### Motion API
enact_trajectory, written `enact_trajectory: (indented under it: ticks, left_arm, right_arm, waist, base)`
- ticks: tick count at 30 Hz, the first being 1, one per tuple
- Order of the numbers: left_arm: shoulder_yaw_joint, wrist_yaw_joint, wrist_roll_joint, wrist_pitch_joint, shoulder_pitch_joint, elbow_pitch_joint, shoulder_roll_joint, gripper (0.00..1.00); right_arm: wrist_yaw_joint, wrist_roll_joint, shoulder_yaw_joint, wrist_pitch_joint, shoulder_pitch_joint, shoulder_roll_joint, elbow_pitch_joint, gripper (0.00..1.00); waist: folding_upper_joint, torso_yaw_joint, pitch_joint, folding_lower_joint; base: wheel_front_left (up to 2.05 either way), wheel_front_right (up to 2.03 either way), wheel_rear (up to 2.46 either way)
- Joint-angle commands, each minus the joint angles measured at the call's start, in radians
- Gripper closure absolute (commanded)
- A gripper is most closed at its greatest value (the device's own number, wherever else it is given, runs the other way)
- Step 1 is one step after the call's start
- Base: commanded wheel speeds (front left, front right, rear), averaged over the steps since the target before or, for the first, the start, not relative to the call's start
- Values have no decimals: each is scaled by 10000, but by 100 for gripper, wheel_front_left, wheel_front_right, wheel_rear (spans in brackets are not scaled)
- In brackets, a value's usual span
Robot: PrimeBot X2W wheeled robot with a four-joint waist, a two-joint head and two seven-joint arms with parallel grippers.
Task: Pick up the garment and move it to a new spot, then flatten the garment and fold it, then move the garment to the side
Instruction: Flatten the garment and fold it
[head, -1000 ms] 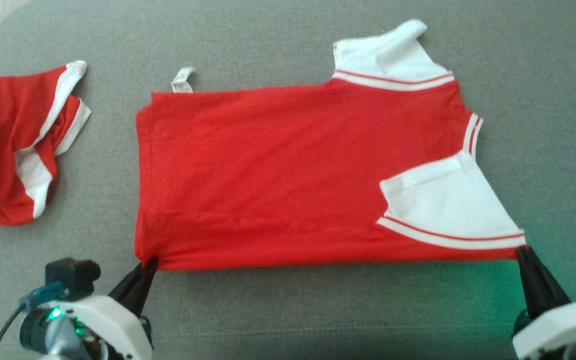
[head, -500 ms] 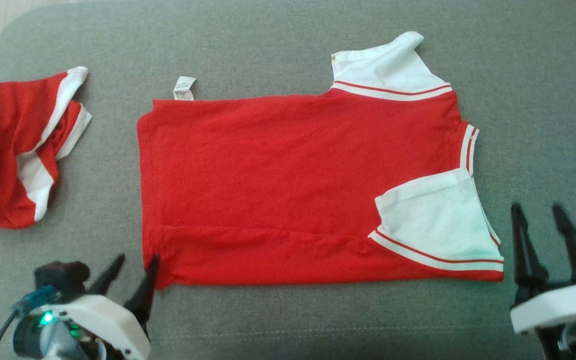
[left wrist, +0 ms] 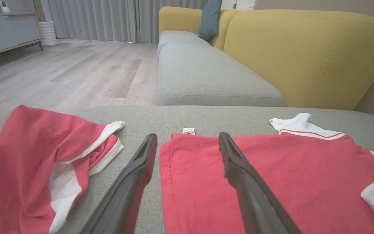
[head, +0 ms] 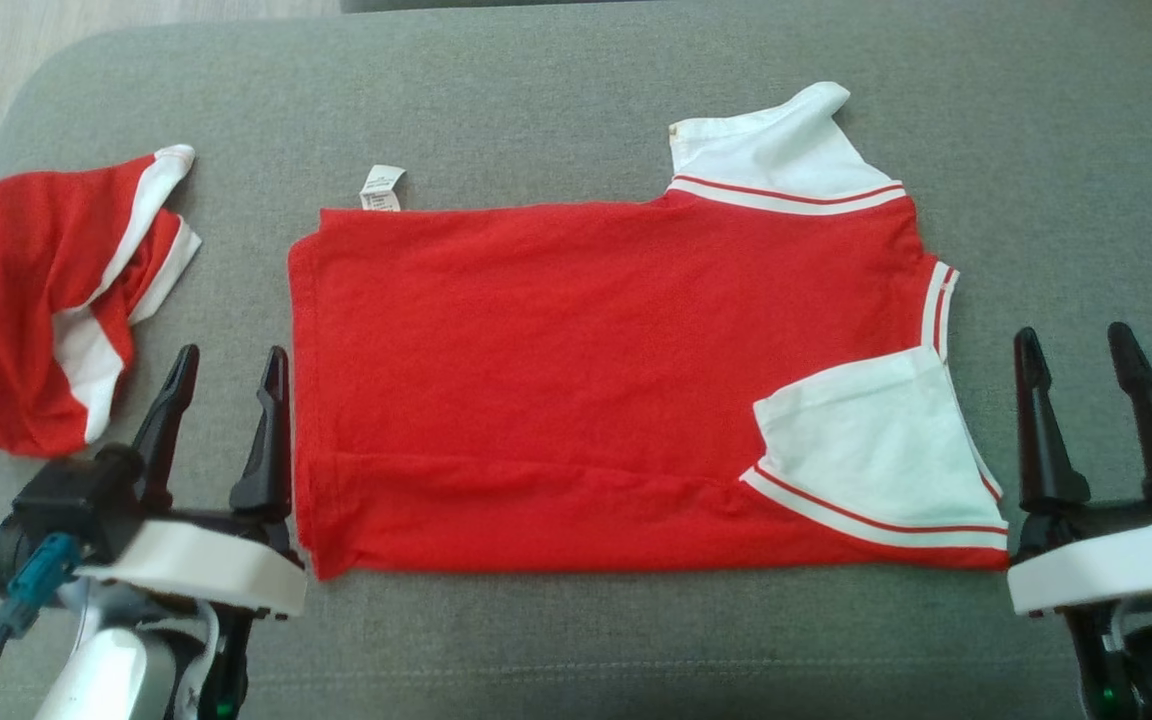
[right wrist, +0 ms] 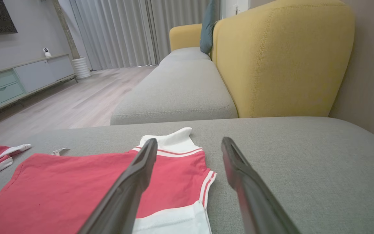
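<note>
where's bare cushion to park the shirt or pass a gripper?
Free: the far strip of gray cushion beyond the red shirt; the right side past its white collar, beyond the right gripper; the near strip under its hem, between the grippers. Crowded: the gap between the crumpled red garment and the shirt, where the left gripper stands.

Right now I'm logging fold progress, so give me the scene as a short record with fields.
surface: grey cushion
garment: red shirt, lying flat, a white sleeve folded onto its body
other cloth: second red-and-white garment, crumpled, on the robot's left
left gripper: open, beside the shirt's hem end, holding nothing
right gripper: open, beside the shirt's sleeve end, holding nothing
</note>
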Motion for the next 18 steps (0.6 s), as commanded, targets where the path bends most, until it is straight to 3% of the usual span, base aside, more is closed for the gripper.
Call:
enact_trajectory:
  ticks: [1, 11, 18]
  left_arm:
    - [426, 86, 88, -130, -435, -323, 146, 0]
    - [441, -162, -158, -193, -917, 244, 174, 0]
    - [205, -1263, -778, -153, -3312, 2286, -141, 0]
  right_arm:
    - [-7, 39, 245, 42, -360, -105, -322, 0]
    - [-7, 228, 204, 39, -474, -105, -269, 0]
    - [-7, 287, 300, -12, -930, -105, -402, 0]
  waist:
    - [0, 15, 22, 0]
    - [0, -5, 382, 0]
    - [0, -81, 1547, 0]
  base:
    - [0, 0, 0]
    - [0, 0, 0]
    - [0, 0, 0]
